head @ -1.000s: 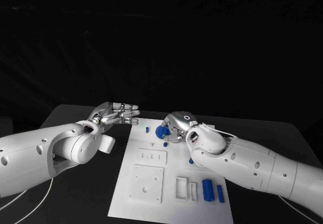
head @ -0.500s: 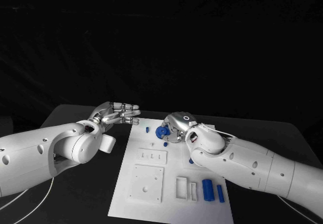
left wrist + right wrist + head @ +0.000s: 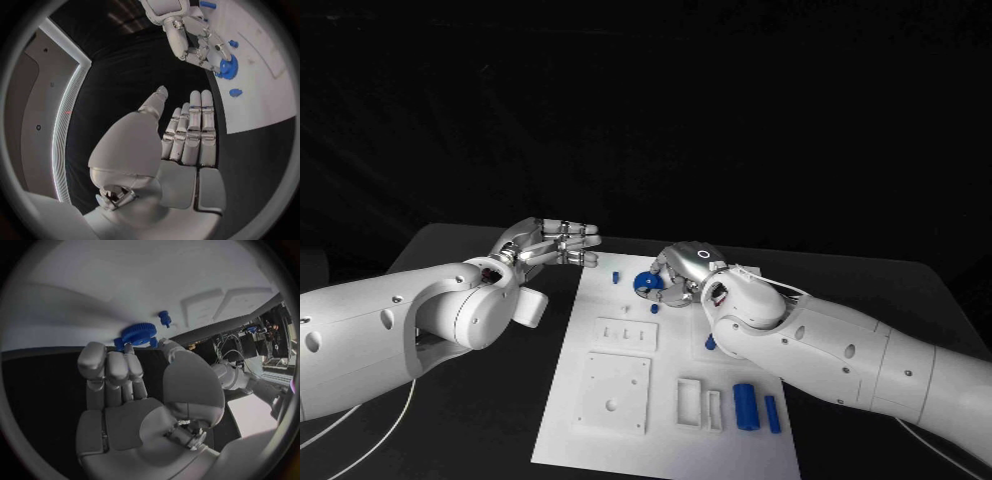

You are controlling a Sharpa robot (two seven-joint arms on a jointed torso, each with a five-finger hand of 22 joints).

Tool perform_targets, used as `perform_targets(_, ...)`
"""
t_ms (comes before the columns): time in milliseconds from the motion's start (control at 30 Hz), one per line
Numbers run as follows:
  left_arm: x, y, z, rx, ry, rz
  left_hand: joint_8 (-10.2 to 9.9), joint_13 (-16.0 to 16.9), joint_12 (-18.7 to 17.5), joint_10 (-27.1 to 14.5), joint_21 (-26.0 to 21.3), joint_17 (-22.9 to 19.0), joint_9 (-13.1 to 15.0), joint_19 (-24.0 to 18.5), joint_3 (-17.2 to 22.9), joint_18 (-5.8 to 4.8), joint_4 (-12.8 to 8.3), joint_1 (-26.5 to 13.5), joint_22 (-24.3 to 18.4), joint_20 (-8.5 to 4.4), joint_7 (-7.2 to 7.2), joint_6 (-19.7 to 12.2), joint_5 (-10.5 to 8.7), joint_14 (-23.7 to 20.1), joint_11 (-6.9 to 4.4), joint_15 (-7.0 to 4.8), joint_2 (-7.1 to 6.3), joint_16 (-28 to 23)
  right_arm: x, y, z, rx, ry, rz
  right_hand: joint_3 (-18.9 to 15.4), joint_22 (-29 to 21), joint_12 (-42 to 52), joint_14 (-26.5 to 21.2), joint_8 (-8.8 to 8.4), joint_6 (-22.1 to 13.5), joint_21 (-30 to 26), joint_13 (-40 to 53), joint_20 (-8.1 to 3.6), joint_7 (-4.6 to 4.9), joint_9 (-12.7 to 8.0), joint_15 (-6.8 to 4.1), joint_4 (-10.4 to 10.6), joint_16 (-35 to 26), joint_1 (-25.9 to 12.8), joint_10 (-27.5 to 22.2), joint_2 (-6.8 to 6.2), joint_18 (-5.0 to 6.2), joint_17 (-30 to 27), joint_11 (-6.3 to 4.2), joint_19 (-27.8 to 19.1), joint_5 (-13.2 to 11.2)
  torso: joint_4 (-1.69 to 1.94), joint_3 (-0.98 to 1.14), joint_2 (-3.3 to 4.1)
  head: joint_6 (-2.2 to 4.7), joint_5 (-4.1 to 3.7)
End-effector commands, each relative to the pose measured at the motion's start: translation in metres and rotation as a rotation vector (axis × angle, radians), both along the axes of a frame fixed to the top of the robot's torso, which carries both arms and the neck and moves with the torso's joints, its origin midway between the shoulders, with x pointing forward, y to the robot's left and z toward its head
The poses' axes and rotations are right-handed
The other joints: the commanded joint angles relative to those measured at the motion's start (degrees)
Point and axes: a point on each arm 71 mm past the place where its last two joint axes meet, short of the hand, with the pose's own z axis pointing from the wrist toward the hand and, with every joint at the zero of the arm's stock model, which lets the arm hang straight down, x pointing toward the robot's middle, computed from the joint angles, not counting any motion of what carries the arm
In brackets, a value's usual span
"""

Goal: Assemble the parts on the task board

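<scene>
My right hand pinches the blue gear at the task board far end, left hand beside it with straight close-set fingers, so I'd seat it slow and square.

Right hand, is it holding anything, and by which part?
The right hand grips the blue gear at its toothed rim with its fingers. The left hand holds nothing.

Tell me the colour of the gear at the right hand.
Blue gear, clearest in the right wrist view.
</scene>
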Motion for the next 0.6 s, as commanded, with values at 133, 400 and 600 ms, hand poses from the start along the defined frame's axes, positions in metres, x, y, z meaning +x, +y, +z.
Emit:
perform_targets(133, 0.0, -0.002, 0.002, -0.004, -0.007, -0.018, 0.0, 0.1, 0.0, -0.4, 0.2, 0.0, -0.1, -0.2, 0.1, -0.13, 0.0, -0.2, -0.1, 0.25, -0.01, -0.5, -0.17, 0.1, 0.09, 0.47, 0.54, 0.1, -0.001, -0.004, -0.001, 0.007, 0.015, -0.001, -0.2, 6.6, 0.3, 0.2, -0.02, -0.2, 0.2, -0.1, 0.35, -0.14, -0.1, 0.3, 0.5, 0.3, 0.4, 0.0, -0.27, 0.75, 0.1, 0.3, 3.2, 0.5, -0.05, 0.03, 0.03, 0.05, -0.05)
perform_targets(400, 0.0, 0.0, 0.002, -0.003, -0.008, -0.013, 0.0, 0.1, 0.0, -0.4, 0.2, 0.0, -0.1, -0.2, 0.1, -0.13, 0.0, -0.2, -0.1, 0.25, -0.01, -0.5, -0.17, 0.1, 0.09, 0.47, 0.54, 0.1, -0.005, -0.015, 0.003, 0.021, 0.0, -0.012, 0.0, 6.6, 0.4, 0.2, -0.01, 0.0, 0.3, 0.0, 0.33, -0.21, -0.1, 0.27, 0.3, 0.4, 0.6, 0.1, -0.3, 0.75, 0.1, 0.23, 3.2, 1.7, -0.02, 0.03, -0.04, -0.04, 0.05)
perform_targets(600, 0.001, 0.003, 0.002, -0.002, -0.009, -0.007, 0.0, 0.1, 0.0, -0.4, 0.2, 0.0, -0.1, -0.2, 0.1, -0.13, 0.0, -0.2, -0.1, 0.25, -0.01, -0.5, -0.17, 0.1, 0.09, 0.47, 0.54, 0.1, -0.009, -0.033, 0.014, 0.104, -0.054, -0.028, 1.8, 6.8, 0.4, 0.1, -0.03, 0.0, 0.9, 0.0, 0.29, -0.18, -0.1, 0.23, -1.0, 0.2, 1.7, 0.2, -0.44, 0.72, -0.2, 0.22, 3.3, 1.4, -0.17, 0.06, -0.04, 0.29, -0.1)
